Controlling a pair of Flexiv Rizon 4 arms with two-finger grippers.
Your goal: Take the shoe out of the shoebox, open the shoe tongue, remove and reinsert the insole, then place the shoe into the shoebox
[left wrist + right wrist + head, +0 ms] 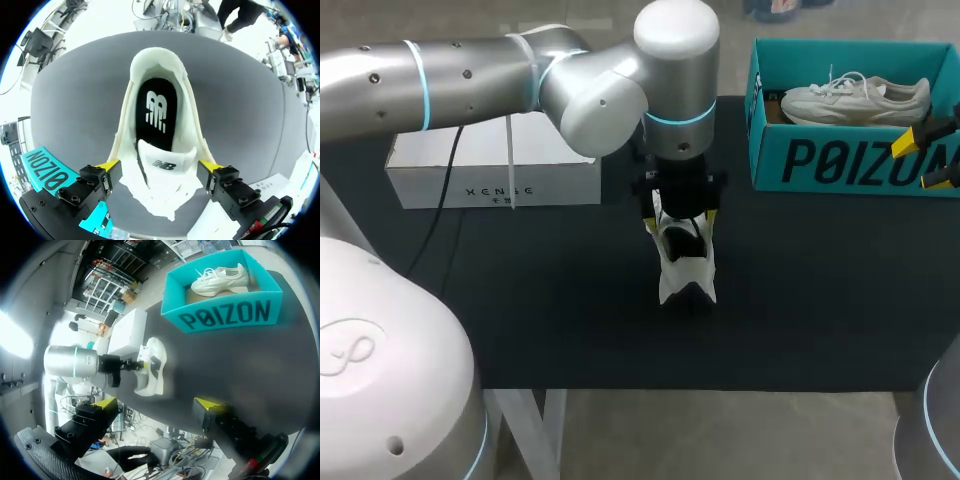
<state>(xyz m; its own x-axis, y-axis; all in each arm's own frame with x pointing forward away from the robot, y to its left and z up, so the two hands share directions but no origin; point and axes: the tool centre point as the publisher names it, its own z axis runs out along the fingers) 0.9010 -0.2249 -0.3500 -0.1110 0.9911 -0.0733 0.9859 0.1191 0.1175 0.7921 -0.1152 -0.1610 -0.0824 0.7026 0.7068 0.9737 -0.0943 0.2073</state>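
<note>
Left jaws: pointing straight down over the worktop point(820, 300), yellow tips point(111, 165) set wide and at both flanks of the shoe point(160, 75), not yet pinching it across its width beside the tongue point(167, 161). There is no grip yet; the upper is hardly dented. The shoe stands sole-down near the middle of the worktop, well apart from the shoebox point(840, 165). Ahead of the tongue the dark insole point(156, 112) lies flat inside the shoe, seated as far as I can judge. Right jaws: spread, fingertips point(106, 403) with nothing between them, hanging near the shoebox's front wall at the right side of the worktop. Risks, my judgement only: (1) the grip would be on soft fabric sides, so on a lift the shoe could pivot or slip out. (2) Squeezing hard would narrow the opening and might buckle the insole or push the tongue back in. (3) The shoebox already holds a second shoe point(855, 98) lying across most of it, so lowering this one could land on it, or clip the wall and shove the box. (4) The right arm sits close to the box, so the arms may crowd each other there. The white box point(490, 165) at the left rear looks out of the way.
</note>
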